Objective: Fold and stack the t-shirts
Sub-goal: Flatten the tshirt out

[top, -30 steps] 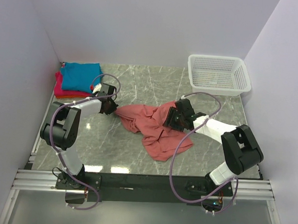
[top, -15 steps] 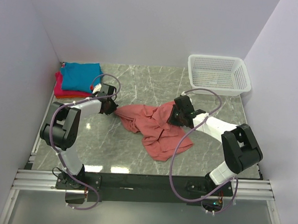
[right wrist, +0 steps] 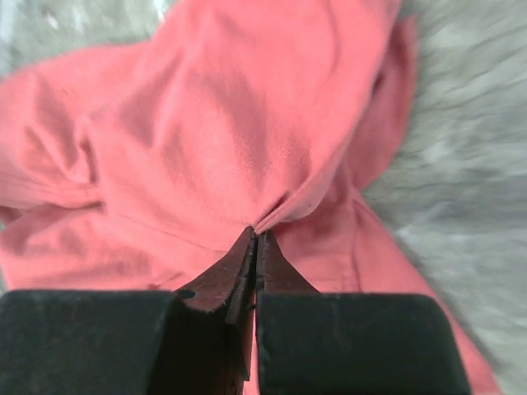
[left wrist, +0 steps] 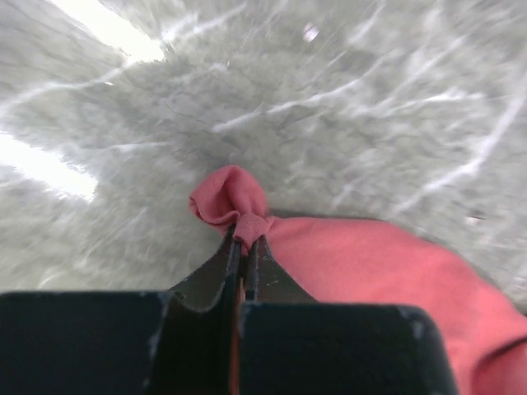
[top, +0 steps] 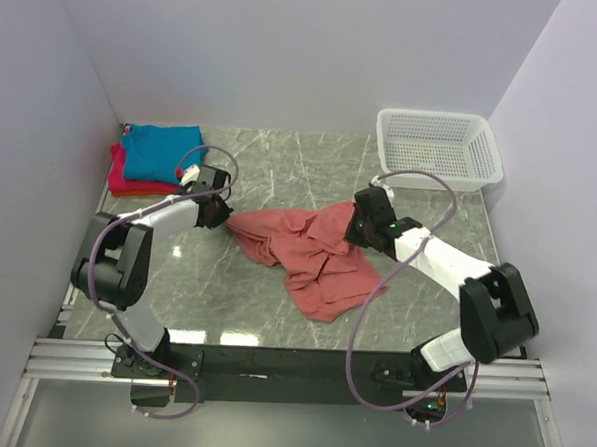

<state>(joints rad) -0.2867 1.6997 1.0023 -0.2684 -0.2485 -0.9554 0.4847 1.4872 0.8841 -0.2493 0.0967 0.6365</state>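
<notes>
**Shirt pinched at both ends, spreading in hand**

Red shirt (top: 312,254) lies crumpled mid-table. Left jaws are clamped on its left tip, and right jaws nip a fold on its right side. Next, I'd say: draw apart and lay it flat, then fold it for the teal shirt (top: 163,141) pile, far-left corner.

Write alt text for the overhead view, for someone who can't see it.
A crumpled salmon-red cloth t-shirt lies centrally, pinched by the left gripper at its left tip and the right gripper at its right side. Far left, a folded teal-blue t-shirt tops a magenta-pink one; far right stands a white plastic mesh basket.
</notes>
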